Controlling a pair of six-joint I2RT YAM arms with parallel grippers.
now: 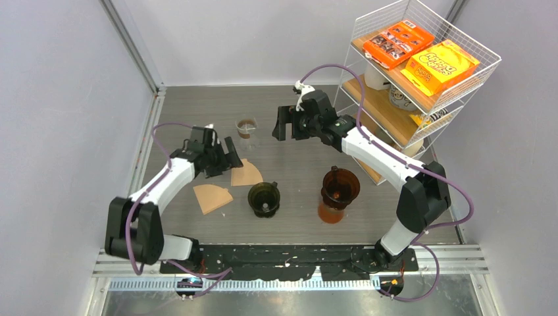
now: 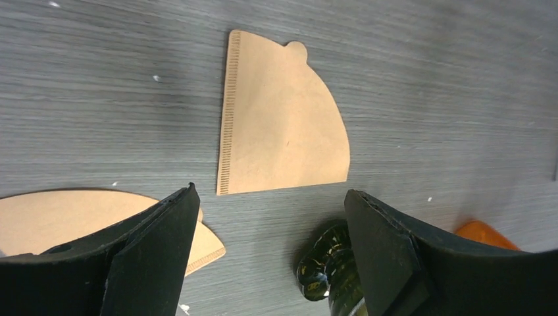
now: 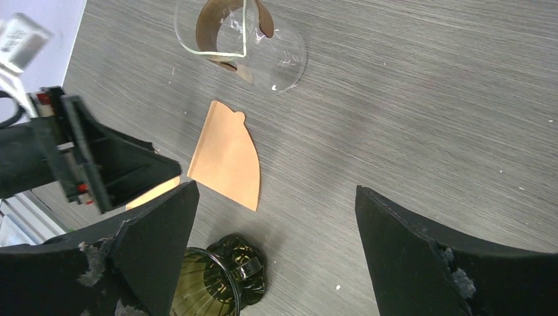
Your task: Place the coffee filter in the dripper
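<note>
Two brown paper coffee filters lie flat on the table: one [image 1: 246, 174] just right of my left gripper, the other [image 1: 212, 197] nearer the front. A dark green dripper [image 1: 264, 199] stands right of them. My left gripper [image 1: 227, 158] is open and empty, just left of the upper filter. In the left wrist view the upper filter [image 2: 283, 125] lies ahead of the open gripper [image 2: 270, 197], the other filter [image 2: 66, 217] at lower left, the dripper's handle [image 2: 326, 270] by the right finger. My right gripper [image 1: 284, 125] is open and empty, above the table farther back; its view shows the filter [image 3: 227, 155] and dripper [image 3: 210, 283].
An amber dripper on a carafe [image 1: 340, 187] stands right of the green one. A small glass vessel [image 1: 246, 127] with a brown band stands at the back, also in the right wrist view [image 3: 240, 39]. A white wire shelf [image 1: 421, 59] with snack boxes is at back right.
</note>
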